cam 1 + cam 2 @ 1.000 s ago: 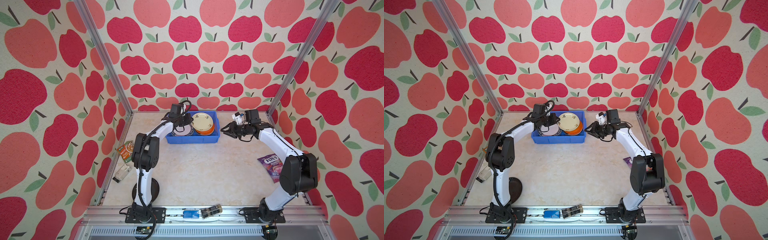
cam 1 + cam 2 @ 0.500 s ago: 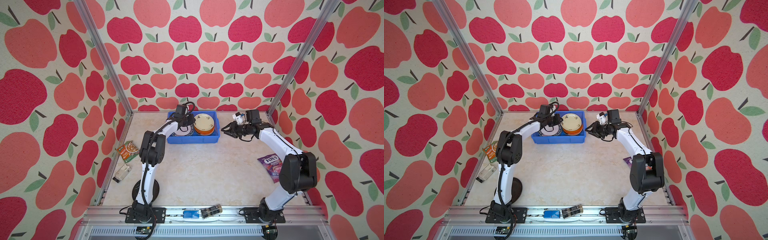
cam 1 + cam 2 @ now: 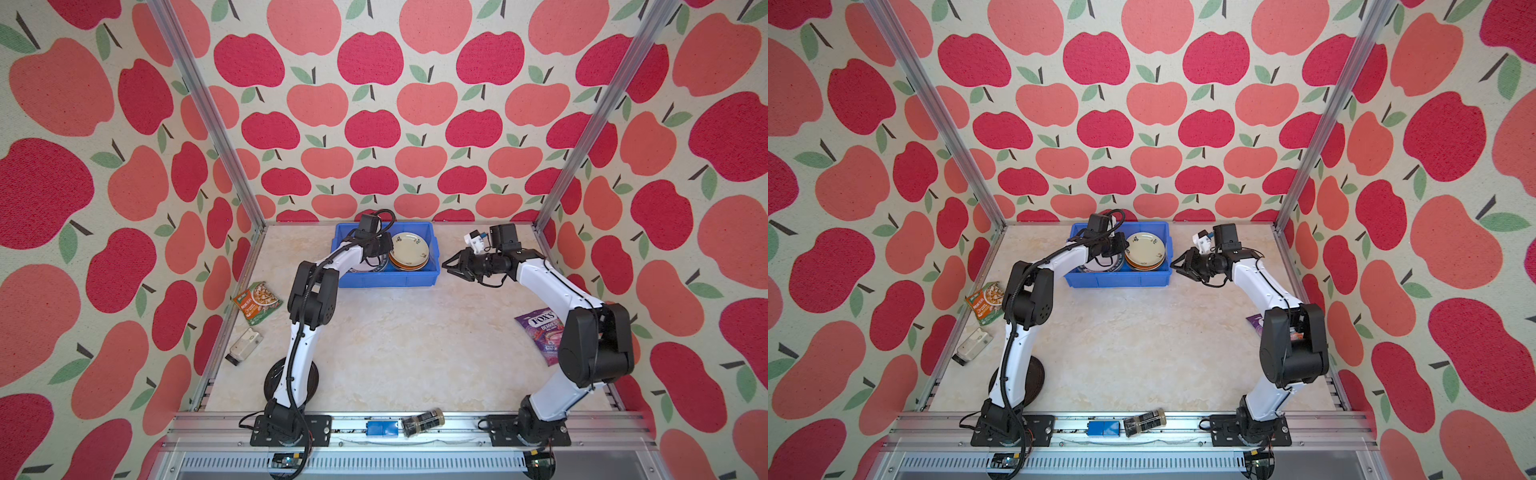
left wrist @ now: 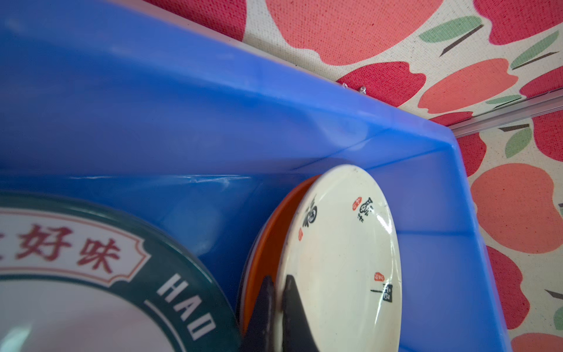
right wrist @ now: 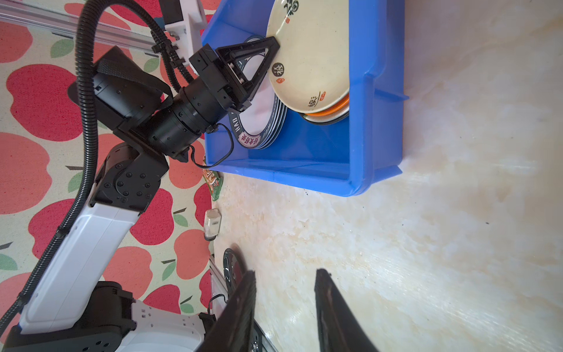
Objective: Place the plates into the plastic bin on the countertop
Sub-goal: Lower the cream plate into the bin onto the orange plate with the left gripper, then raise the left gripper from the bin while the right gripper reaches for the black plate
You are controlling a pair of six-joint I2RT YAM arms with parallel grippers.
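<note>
Cream plate (image 4: 341,259) rim between left fingers (image 4: 294,317), plain in wrist views only.

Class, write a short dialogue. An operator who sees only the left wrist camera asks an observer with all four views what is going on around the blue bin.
Operator: Are any plates outside the bin?
Observer: Yes. A black plate lies on the countertop, partly hidden behind the left arm near its base.
Operator: Where is the right gripper?
Observer: In a top view, the right gripper hangs open and empty just outside the right wall of the plastic bin.
</note>
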